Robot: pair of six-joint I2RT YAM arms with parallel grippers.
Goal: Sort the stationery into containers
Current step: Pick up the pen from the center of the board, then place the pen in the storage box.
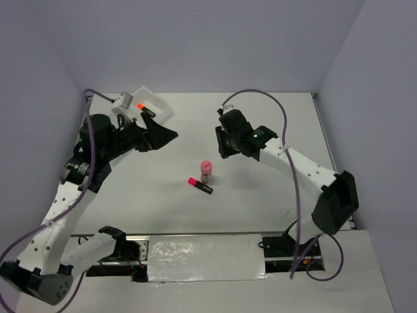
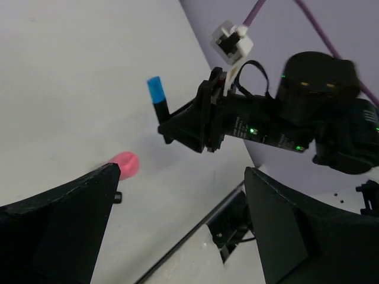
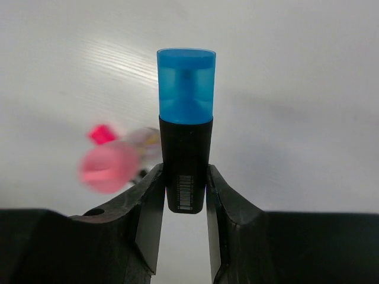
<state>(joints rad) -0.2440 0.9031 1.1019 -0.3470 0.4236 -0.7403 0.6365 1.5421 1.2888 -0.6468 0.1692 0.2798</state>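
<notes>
My right gripper [image 3: 185, 189] is shut on the black body of a blue-capped marker [image 3: 185, 148], which stands upright between the fingers, cap upward. The left wrist view shows that marker [image 2: 157, 97] lifted off the table in the right gripper [image 2: 169, 127]. A pink-capped bottle [image 1: 206, 171] stands mid-table with a pink-capped marker [image 1: 201, 186] lying just in front of it. My left gripper [image 1: 163, 134] hovers open and empty at the far left, next to the white tray [image 1: 146, 92]. An orange-capped marker [image 1: 140, 105] lies in the tray, which the left arm mostly hides.
Grey walls close in the table at the back and both sides. A purple cable [image 1: 277, 107] loops over the right arm. A strip of shiny tape [image 1: 205, 257] runs along the near edge between the arm bases.
</notes>
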